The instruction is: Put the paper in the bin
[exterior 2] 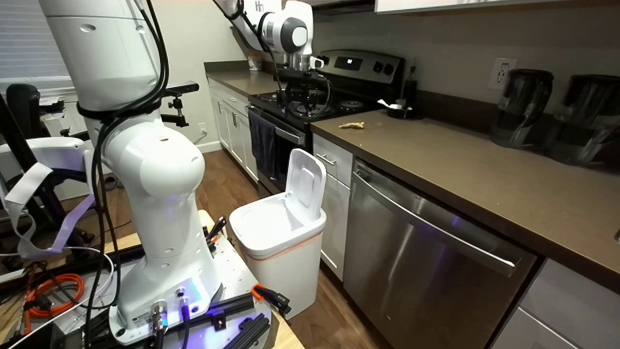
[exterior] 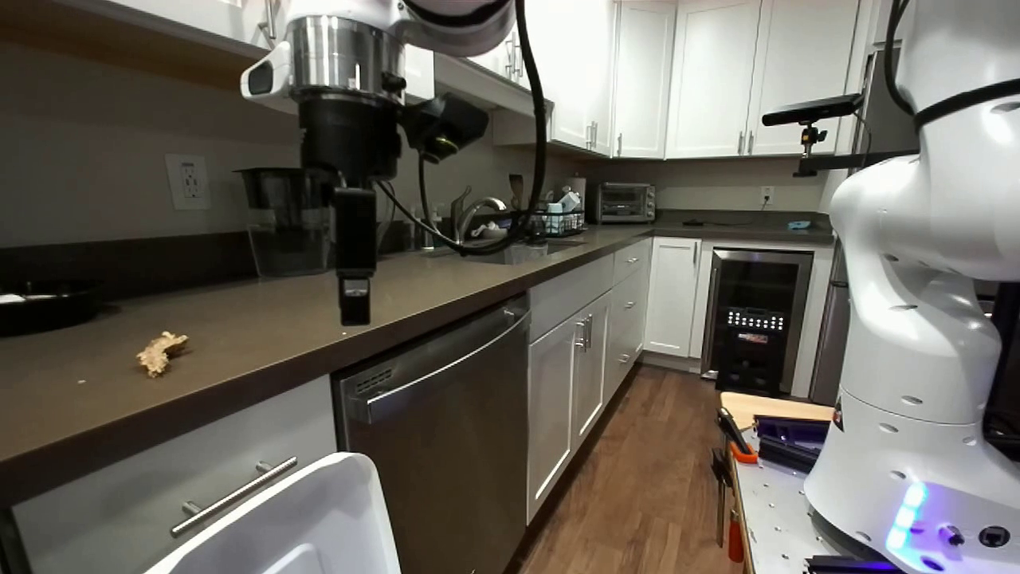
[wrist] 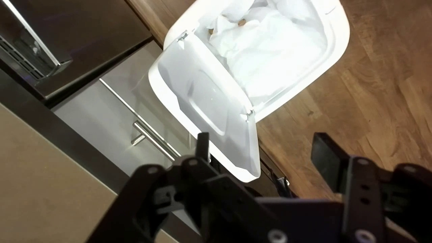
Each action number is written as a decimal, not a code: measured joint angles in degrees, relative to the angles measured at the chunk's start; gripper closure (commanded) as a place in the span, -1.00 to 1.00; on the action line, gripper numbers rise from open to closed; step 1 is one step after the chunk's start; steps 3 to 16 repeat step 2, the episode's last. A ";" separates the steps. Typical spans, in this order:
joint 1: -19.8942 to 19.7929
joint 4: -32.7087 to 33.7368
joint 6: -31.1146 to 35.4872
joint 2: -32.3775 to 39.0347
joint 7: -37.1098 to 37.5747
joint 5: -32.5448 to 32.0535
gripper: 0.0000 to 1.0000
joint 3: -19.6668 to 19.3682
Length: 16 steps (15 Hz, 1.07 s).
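A small crumpled tan piece, apparently the paper, lies on the brown counter near its front edge in both exterior views (exterior: 162,353) (exterior 2: 352,125). It is out of the wrist view. The white bin (exterior 2: 286,276) stands on the floor by the drawers with its lid raised. Its lid shows in an exterior view (exterior: 335,498). In the wrist view the bin (wrist: 339,44) holds a white liner with small brown bits. My gripper (wrist: 261,148) is open and empty, with its fingers wide apart. In both exterior views the gripper (exterior: 355,301) (exterior 2: 306,104) hangs in the air, apart from the paper.
The counter (exterior: 263,327) has a dark front edge above the dishwasher (exterior: 446,438) and a drawer handle (exterior: 235,496). A black dish (exterior: 48,309) with white items and clear pitchers (exterior 2: 520,106) stand toward the wall. A stove (exterior 2: 363,72) stands beside the counter.
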 measured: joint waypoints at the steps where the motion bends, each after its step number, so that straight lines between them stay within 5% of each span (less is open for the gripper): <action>1: 0.00 -0.01 0.00 -0.16 0.00 0.01 -1.00 0.00; 16: 0.00 -0.02 0.00 -0.30 0.00 0.02 -1.00 0.00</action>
